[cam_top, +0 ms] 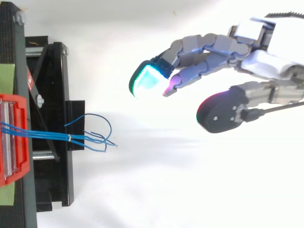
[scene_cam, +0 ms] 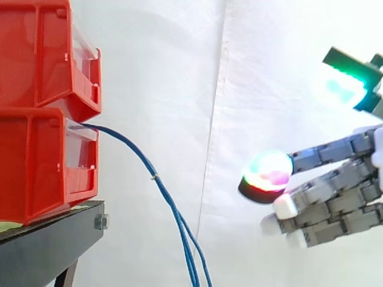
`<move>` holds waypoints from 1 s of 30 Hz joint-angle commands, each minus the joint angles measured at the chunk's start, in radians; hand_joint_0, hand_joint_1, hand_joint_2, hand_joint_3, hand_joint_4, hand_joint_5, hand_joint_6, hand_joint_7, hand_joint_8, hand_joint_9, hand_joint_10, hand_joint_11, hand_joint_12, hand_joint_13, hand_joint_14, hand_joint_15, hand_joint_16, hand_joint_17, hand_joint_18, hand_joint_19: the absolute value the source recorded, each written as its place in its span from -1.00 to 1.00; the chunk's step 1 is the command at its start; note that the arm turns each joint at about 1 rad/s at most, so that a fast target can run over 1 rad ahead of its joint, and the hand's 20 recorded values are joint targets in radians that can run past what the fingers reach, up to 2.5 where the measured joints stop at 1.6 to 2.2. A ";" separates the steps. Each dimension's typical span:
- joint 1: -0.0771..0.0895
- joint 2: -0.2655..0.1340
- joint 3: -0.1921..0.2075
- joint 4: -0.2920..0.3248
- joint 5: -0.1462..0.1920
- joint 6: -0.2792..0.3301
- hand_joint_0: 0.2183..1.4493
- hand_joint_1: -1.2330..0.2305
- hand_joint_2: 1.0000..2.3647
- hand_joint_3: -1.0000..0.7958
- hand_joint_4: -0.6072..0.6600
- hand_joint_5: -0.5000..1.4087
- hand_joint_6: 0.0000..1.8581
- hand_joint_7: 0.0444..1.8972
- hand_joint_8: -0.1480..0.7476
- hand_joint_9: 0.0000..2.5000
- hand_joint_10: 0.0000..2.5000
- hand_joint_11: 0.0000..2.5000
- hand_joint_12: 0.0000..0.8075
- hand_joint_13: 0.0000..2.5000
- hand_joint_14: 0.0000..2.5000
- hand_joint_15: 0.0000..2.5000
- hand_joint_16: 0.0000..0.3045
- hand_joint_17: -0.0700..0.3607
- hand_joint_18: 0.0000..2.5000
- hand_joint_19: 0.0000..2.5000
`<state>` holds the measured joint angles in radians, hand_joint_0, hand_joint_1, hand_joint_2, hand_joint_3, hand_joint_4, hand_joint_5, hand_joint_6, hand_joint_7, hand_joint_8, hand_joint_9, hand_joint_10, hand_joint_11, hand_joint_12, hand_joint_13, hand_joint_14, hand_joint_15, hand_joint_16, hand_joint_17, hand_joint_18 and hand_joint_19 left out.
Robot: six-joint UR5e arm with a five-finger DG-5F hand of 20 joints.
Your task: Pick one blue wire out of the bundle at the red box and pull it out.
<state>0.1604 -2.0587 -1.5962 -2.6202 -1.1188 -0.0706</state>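
Hand released and empty, well apart from the blue wires

At the left, the red bins [scene_cam: 42,119] sit stacked on the black stand [scene_cam: 48,245]. The blue wire bundle [scene_cam: 143,164] leaves the lower bin's front and arcs downward, bound by a small tie [scene_cam: 154,176]. At the right, our hand [cam_top: 280,61] hovers with its fingers loosely extended, holding nothing. We judge it best to aim past the tie, where the loose ends [cam_top: 102,137] spread apart. There we should pinch a single strand between the glowing pads [scene_cam: 268,170], then draw it straight away from the bin.
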 commanded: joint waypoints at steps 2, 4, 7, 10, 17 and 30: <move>0.001 -0.063 0.032 0.049 0.001 -0.011 -0.60 -0.04 -1.00 -0.44 0.45 -0.65 -0.46 -0.15 -0.02 -0.44 -0.99 -0.86 -0.04 -0.72 -1.00 -0.87 -0.59 -0.02 -0.83 -0.79; 0.001 -0.095 0.065 0.048 0.001 -0.009 -0.60 -0.04 -1.00 -0.44 0.45 -0.65 -0.46 -0.15 -0.02 -0.45 -1.00 -0.86 -0.04 -0.72 -1.00 -0.87 -0.59 -0.02 -0.83 -0.80; 0.001 -0.138 0.111 0.052 -0.003 -0.008 -0.60 -0.06 -1.00 -0.44 0.46 -0.65 -0.46 -0.14 -0.03 -0.44 -1.00 -0.86 -0.04 -0.73 -1.00 -0.87 -0.59 -0.02 -0.83 -0.79; 0.001 -0.170 0.145 0.048 -0.006 -0.006 -0.59 -0.07 -1.00 -0.44 0.46 -0.64 -0.46 -0.14 -0.03 -0.44 -1.00 -0.87 -0.04 -0.73 -1.00 -0.87 -0.59 -0.02 -0.82 -0.80; 0.007 -0.233 0.213 0.066 -0.007 0.009 -0.59 -0.09 -1.00 -0.44 0.46 -0.64 -0.46 -0.13 -0.03 -0.43 -0.99 -0.85 -0.04 -0.72 -1.00 -0.87 -0.59 -0.02 -0.82 -0.79; 0.033 -0.340 0.334 0.141 -0.003 0.006 -0.56 -0.11 -1.00 -0.44 0.49 -0.62 -0.46 -0.06 -0.04 -0.42 -0.99 -0.85 -0.05 -0.70 -0.99 -0.86 -0.60 -0.05 -0.79 -0.77</move>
<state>0.1866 -2.3828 -1.2918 -2.4841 -1.1257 -0.0667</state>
